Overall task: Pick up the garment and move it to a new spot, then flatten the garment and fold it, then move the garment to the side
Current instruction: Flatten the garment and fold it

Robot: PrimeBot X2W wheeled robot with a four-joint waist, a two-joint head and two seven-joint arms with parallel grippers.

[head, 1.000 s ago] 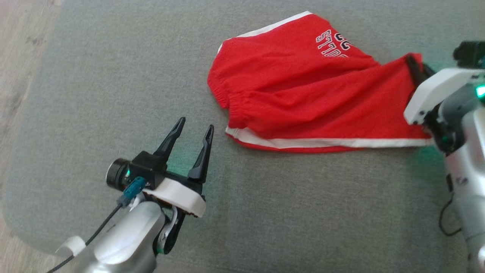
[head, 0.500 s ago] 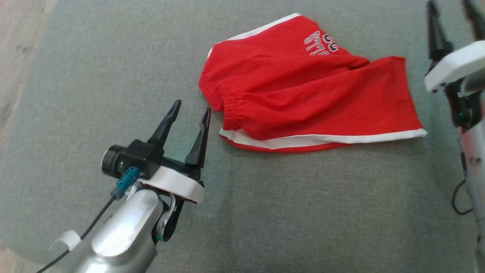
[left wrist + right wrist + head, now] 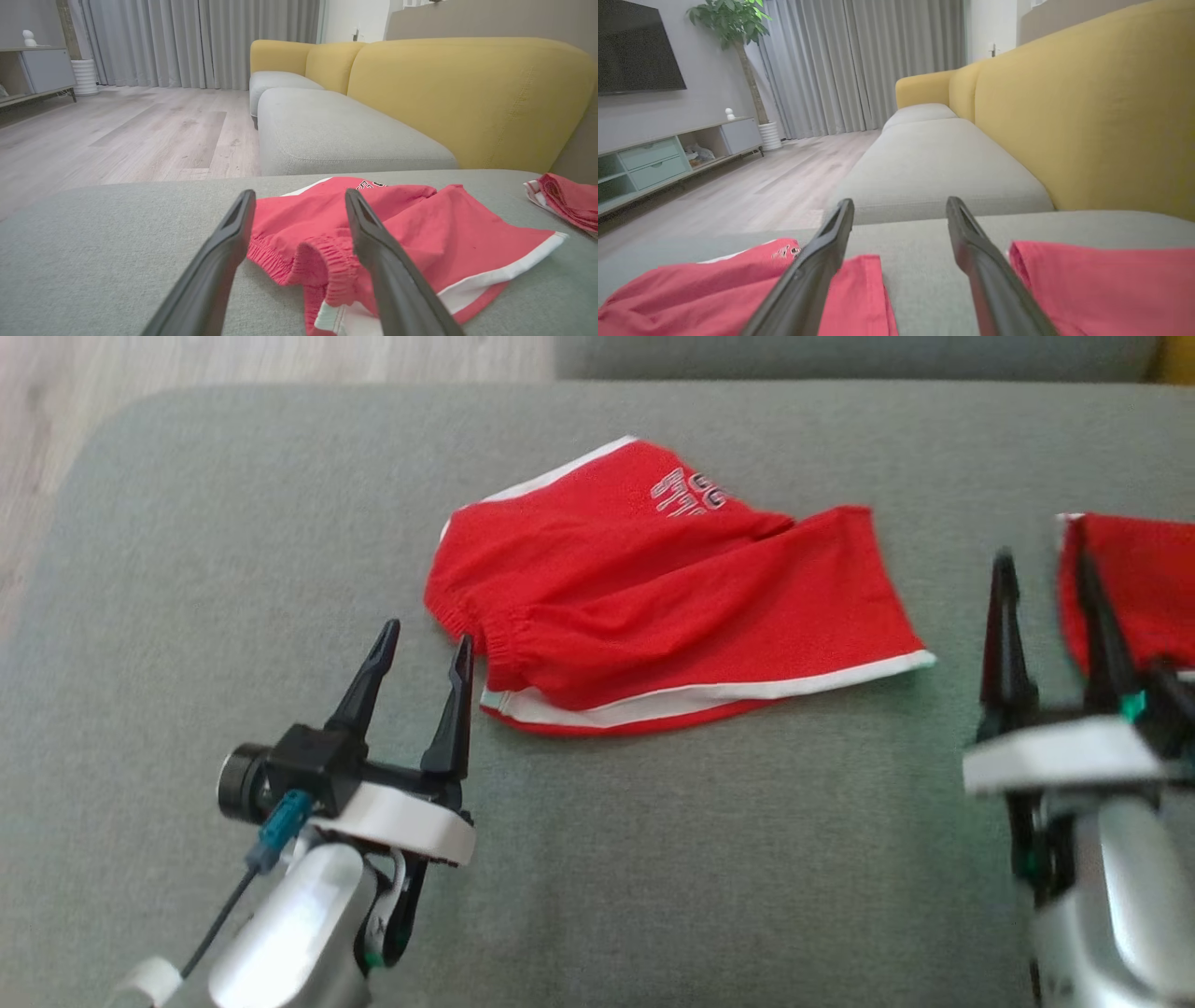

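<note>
The garment [image 3: 672, 607] is a pair of red shorts with white trim and a printed logo. It lies loosely spread and creased on the grey cushion [image 3: 653, 859], waistband toward the left. My left gripper [image 3: 426, 635] stands open just left of the waistband, close to the cloth. The left wrist view has the bunched waistband of the garment [image 3: 444, 233] right beyond the left gripper [image 3: 300, 193]. My right gripper [image 3: 1043, 560] is open and empty, to the right of the shorts' leg hem. In the right wrist view the right gripper [image 3: 900, 201] points at bare cushion beside the garment [image 3: 714, 289].
A second red garment [image 3: 1134, 579] lies at the right edge, just right of my right gripper. The cushion's rounded edge and the wood floor [image 3: 280, 359] are at the far left. A yellow sofa backrest [image 3: 467, 93] rises behind, beside another grey seat [image 3: 336, 135].
My right gripper has let go of the shorts' leg, opened and drawn back toward the lower right. The leg has dropped flat. The head camera has shifted, and the left gripper stays open.
</note>
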